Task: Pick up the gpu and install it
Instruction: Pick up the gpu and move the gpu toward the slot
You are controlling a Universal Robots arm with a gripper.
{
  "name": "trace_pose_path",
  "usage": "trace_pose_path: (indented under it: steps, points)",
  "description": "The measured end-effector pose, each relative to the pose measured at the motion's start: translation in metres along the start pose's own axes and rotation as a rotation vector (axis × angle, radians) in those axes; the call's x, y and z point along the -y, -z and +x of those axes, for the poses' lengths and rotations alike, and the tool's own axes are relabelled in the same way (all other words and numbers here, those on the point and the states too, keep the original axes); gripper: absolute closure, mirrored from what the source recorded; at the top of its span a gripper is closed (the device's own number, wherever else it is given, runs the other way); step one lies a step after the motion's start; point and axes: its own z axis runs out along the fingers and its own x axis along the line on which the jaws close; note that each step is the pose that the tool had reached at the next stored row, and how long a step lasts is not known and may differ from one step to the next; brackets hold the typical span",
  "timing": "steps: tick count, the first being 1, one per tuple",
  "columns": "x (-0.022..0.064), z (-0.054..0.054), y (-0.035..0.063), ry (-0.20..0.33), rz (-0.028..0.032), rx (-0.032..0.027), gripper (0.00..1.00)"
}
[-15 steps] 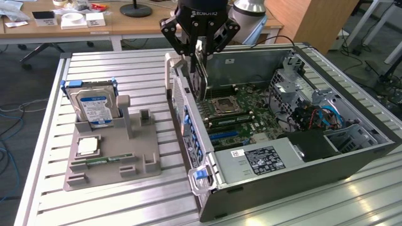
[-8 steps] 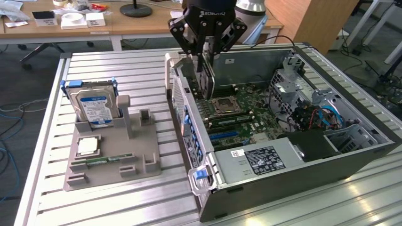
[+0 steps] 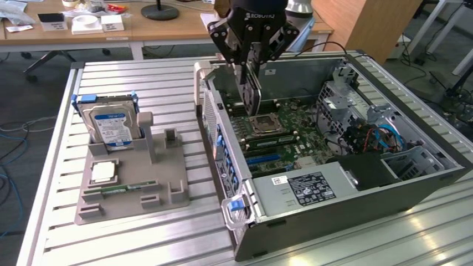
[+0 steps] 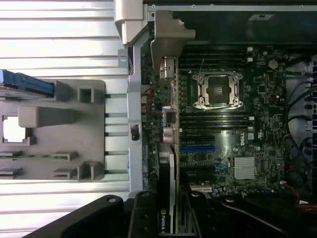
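My gripper [image 3: 250, 62] hangs over the open computer case [image 3: 355, 194], shut on the gpu [image 3: 250, 91]. The black card hangs edge-on and upright from the fingers, its lower end still well above the motherboard [image 3: 284, 138], close to the case's wall on the exterior view's left. In the wrist view the gpu [image 4: 166, 171] is a thin dark strip running out from between the black fingers [image 4: 142, 218]. It lies alongside the motherboard [image 4: 233, 134], beside the blue slot [image 4: 197, 148] and the rear ports. The CPU socket [image 4: 218, 89] lies beyond it.
A grey parts holder [image 3: 129, 191] stands on the slatted table at the exterior view's left, carrying a hard drive [image 3: 111, 126], a memory stick [image 3: 118, 188] and a square chip [image 3: 102, 172]. Drive cages and cables [image 3: 369, 133] fill the case's far side. Wooden desks stand behind.
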Motion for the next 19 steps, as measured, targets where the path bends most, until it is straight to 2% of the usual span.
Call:
trace_pose_path:
  steps: [19]
  points:
    - [-0.0015, -0.032, -0.0008, 0.000, 0.0001, -0.0001, 0.73]
